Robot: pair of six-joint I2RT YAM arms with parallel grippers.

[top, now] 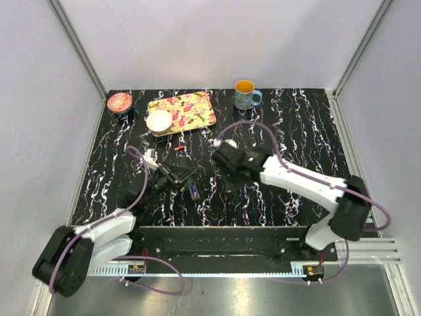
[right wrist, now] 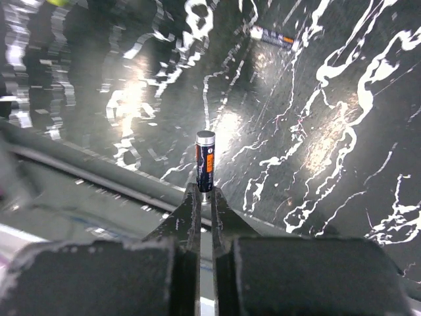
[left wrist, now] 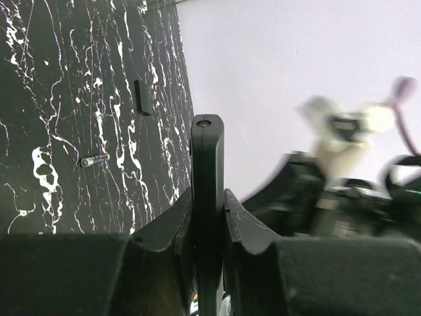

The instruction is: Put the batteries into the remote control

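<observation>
The left tool (left wrist: 208,201) is clamping the remote control (left wrist: 207,141) on edge over the bench (top: 302,125), left of centre. The right tool (right wrist: 204,195) is pinching a battery (right wrist: 205,158) by its end just to the right. Insertion seems to be starting: next, the battery needs aligning with the compartment, hidden here.

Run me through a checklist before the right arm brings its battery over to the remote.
1. Left gripper clamped on the remote control: ok.
2. Right gripper pinching the held battery by one end: ok.
3. Remote's battery compartment open and facing the right gripper: cannot tell.
4. Held battery's polarity matches the slot: cannot tell.
5. Spare battery lying free on the table for the next load: ok.
</observation>
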